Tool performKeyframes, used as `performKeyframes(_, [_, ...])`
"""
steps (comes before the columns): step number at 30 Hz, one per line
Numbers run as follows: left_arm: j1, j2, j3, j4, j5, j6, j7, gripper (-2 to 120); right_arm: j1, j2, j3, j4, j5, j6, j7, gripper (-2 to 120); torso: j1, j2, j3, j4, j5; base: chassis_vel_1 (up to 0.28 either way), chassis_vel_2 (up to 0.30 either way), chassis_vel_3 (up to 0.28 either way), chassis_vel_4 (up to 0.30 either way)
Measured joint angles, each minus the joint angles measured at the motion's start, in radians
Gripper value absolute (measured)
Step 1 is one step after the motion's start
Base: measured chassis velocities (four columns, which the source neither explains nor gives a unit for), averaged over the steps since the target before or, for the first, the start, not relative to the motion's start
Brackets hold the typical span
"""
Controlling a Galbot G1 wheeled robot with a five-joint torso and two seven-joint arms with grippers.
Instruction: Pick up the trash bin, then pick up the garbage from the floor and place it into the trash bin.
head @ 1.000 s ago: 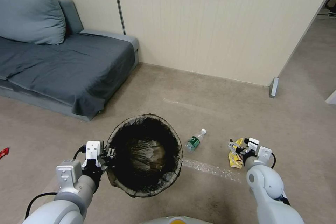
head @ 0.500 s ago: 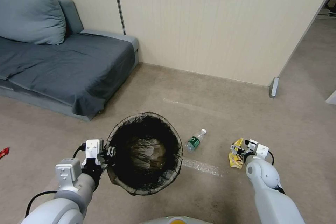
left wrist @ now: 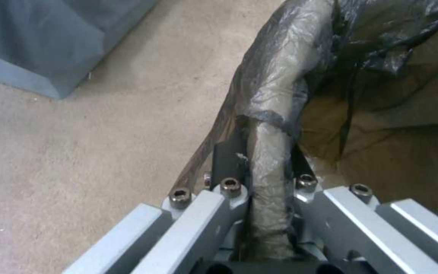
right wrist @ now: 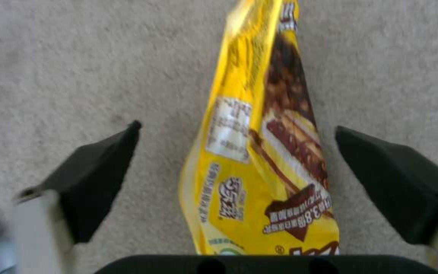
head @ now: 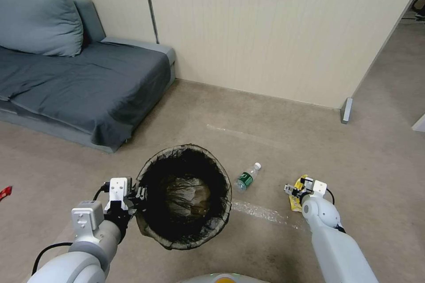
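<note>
Two fingers of my right gripper [right wrist: 237,182] gape astride the flat yellow snack wrapper [right wrist: 259,160], long axis running straight ahead; left gripper [left wrist: 267,179] clenches the bag-lined white trash bin [head: 183,194] rim.

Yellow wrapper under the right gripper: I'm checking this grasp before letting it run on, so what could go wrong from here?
1. The right gripper is open with the yellow wrapper lying flat on the carpet between its fingers; closing may slide over the thin foil or only crease it.
2. The left gripper is shut on the trash bin at one spot of its bag-covered rim; the bin could tilt or slip on the slick bag.
3. The bottle lies close by and may roll if nudged.
</note>
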Motion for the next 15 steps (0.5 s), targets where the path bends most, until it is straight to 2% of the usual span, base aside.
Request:
performKeyframes(1, [0.001, 0.0, 0.0, 0.0, 0.001, 0.0, 0.003, 1, 0.002, 0.001, 0.0, -0.011, -0.001, 0.003, -0.003, 86, 0.0, 0.0, 0.0, 0.0, 0.0001, 0.0, 0.0, 0.0, 0.0])
performKeyframes(2, [0.001, 0.0, 0.0, 0.0, 0.001, 0.0, 0.003, 1, 0.002, 0.001, 0.0, -0.011, -0.001, 0.003, -0.003, 86, 0.0, 0.0, 0.0, 0.0, 0.0001, 0.0, 0.0, 0.0, 0.0])
performKeyframes(3, [0.002, 0.0, 0.001, 0.0, 0.003, -0.001, 0.006, 1, 0.008, 0.003, 0.002, -0.035, -0.004, 0.012, -0.011, 73, 0.0, 0.0, 0.0, 0.0, 0.0, 0.0, 0.0, 0.0, 0.0])
performKeyframes(5, [0.002, 0.0, 0.002, 0.0, 0.003, -0.001, 0.007, 1, 0.014, 0.004, 0.004, -0.048, -0.003, 0.014, -0.013, 65, 0.0, 0.0, 0.0, 0.0, 0.0001, 0.0, 0.0, 0.0, 0.0])
performKeyframes(6, [0.002, 0.0, 0.002, 0.0, 0.003, -0.001, 0.007, 1, 0.014, 0.004, 0.004, -0.048, -0.003, 0.014, -0.013, 65, 0.0, 0.0, 0.0, 0.0, 0.0001, 0.0, 0.0, 0.0, 0.0])
performKeyframes(8, [0.002, 0.001, 0.002, 0.0, 0.003, -0.002, 0.009, 1, 0.022, 0.005, 0.006, -0.067, -0.005, 0.019, -0.013, 53, 0.0, 0.0, 0.0, -0.0001, -0.0003, 0.0, 0.0, 0.0, 0.0])
performKeyframes(10, [0.002, 0.001, 0.002, 0.0, 0.003, -0.002, 0.009, 1, 0.024, 0.005, 0.006, -0.069, -0.005, 0.021, -0.013, 51, 0.0, 0.0, 0.0, 0.0, -0.0004, 0.0, 0.0, 0.0, 0.0])
performKeyframes(12, [0.003, 0.0, 0.001, 0.0, 0.003, -0.003, 0.01, 1, 0.026, 0.005, 0.007, -0.074, -0.009, 0.026, -0.013, 41, 0.0, 0.0, 0.0, -0.0004, -0.0006, 0.0, 0.0, 0.0, 0.0])
performKeyframes(14, [0.004, 0.0, 0.002, 0.0, 0.004, -0.003, 0.011, 1, 0.026, 0.006, 0.007, -0.074, -0.009, 0.027, -0.013, 38, 0.0, 0.0, 0.0, -0.0005, -0.0005, 0.0, 0.0, 0.0, 0.0])
performKeyframes(15, [0.005, 0.0, 0.001, 0.0, 0.005, -0.004, 0.011, 1, 0.026, 0.007, 0.008, -0.074, -0.012, 0.031, -0.013, 28, 0.0, 0.0, 0.0, -0.0005, -0.0002, 0.0, 0.0, 0.0, 0.0])
